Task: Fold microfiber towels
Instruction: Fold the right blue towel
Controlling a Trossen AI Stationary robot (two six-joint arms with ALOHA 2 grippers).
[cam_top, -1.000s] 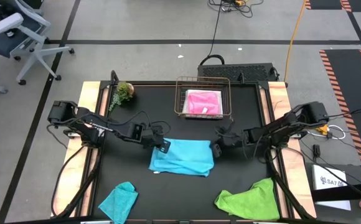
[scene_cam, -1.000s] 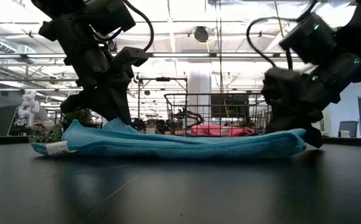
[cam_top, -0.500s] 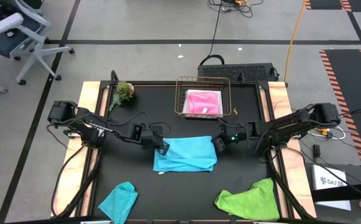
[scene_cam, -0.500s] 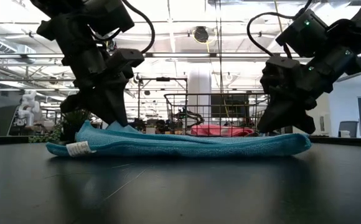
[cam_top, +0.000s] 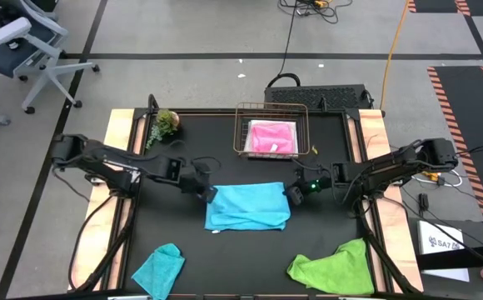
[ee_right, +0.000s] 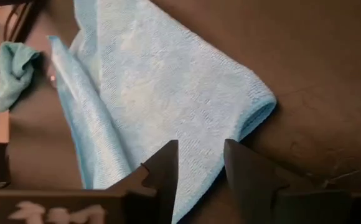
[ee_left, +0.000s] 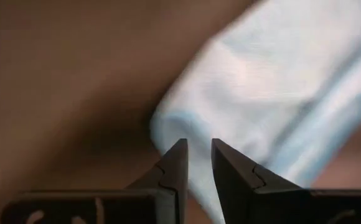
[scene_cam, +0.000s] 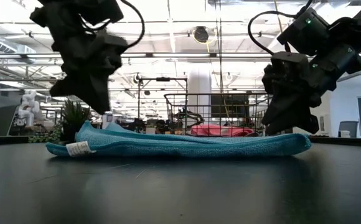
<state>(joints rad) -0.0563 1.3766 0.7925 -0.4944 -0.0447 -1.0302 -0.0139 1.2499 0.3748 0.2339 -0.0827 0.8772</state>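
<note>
1. Sky blue towel [cam_top: 247, 207] lies folded at mid-frame on the desk [cam_top: 175, 233], free of both claws.
2. Left claw [cam_top: 207, 193] hovers at its left corner, fingers slightly parted, pinching nothing.
3. Right claw [cam_top: 292, 194] stands spread beside its right edge, apparently letting go.

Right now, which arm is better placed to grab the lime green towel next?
Probably right. The right gripper, open, hangs over the sky blue towel's right edge, on the lime green towel's side. The left gripper sits at the far left edge.
</note>
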